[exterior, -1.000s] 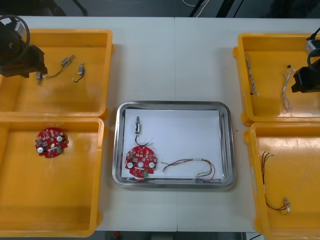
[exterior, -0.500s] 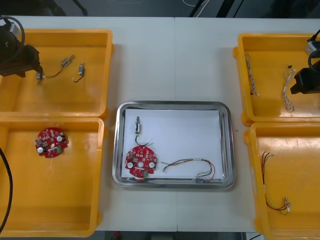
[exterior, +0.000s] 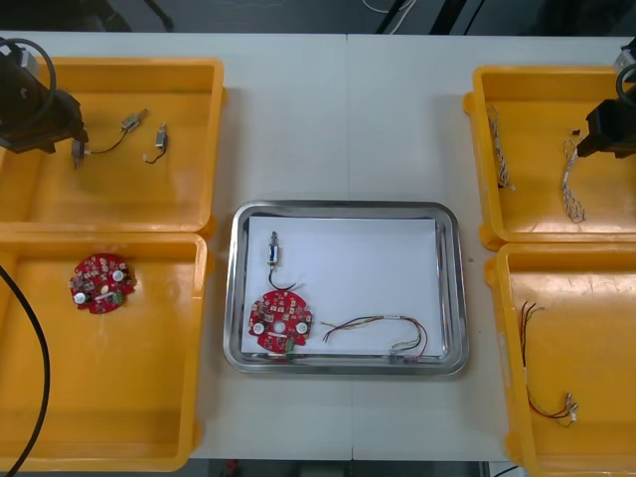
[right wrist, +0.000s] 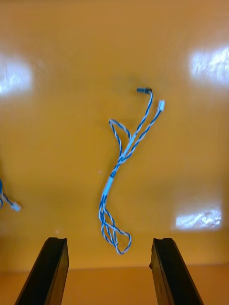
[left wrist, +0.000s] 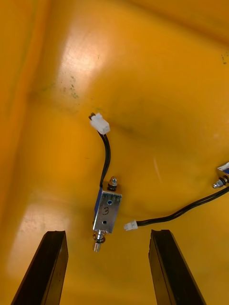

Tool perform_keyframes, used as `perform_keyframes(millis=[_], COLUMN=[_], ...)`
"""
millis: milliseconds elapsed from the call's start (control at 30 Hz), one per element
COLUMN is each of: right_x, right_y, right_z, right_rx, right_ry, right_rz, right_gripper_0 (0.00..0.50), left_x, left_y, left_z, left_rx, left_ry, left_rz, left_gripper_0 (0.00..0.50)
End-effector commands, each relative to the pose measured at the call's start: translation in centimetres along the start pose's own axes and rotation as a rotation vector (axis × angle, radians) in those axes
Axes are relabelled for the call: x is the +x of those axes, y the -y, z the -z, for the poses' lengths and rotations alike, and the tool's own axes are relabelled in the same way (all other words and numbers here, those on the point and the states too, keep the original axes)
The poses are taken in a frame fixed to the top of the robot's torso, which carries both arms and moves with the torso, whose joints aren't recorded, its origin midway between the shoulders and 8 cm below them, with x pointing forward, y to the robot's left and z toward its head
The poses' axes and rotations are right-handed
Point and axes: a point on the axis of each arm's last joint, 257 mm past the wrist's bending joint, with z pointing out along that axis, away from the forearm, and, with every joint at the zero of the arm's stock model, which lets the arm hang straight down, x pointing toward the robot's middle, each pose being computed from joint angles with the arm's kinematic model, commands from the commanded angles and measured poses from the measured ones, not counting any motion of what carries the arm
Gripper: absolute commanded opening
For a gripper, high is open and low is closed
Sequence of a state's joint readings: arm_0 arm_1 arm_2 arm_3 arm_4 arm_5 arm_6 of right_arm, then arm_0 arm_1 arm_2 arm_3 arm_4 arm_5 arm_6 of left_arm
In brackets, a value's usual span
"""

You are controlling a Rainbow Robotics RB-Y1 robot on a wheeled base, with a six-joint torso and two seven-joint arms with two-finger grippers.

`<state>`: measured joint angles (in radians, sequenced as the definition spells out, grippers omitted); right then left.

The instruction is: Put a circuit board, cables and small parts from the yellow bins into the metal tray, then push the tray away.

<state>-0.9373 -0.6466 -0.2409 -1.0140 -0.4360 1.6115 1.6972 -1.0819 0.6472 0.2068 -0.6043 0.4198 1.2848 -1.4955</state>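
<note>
Small metal part point(left wrist: 107, 214) marked 3, jaws apart

Bright, even light; white glare patches on the yellow bin point(right wrist: 210, 64) floor

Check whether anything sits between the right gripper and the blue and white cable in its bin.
Nothing visible does. The right gripper hangs open over the far right yellow bin, and the twisted cable lies bare on the bin floor ahead of its fingers. The left gripper hangs over the far left bin.
</note>
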Motion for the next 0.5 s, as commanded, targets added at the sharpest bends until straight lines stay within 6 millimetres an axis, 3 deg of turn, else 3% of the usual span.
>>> perform_keyframes(millis=[33, 233, 500], right_x=[-3.8, -4.5, -3.8], right_y=[-1.3, -0.9, -0.7], right_z=[1.5, 0.4, -1.9], right_rx=[-0.032, -0.027, -0.033], right_ry=[0.082, 0.081, 0.052], right_rz=[-0.080, -0.132, -0.199], right_gripper_0=[0.500, 0.500, 0.500], left_x=[-4.2, -4.0, -2.6], left_y=[0.0, 0.1, 0.2], left_z=[2.8, 1.7, -0.1], left_rx=[-0.008, -0.015, -0.018], left_ry=[0.099, 0.116, 0.099], left_rz=[-0.153, -0.168, -0.187], left_gripper_0=[0.500, 0.500, 0.500])
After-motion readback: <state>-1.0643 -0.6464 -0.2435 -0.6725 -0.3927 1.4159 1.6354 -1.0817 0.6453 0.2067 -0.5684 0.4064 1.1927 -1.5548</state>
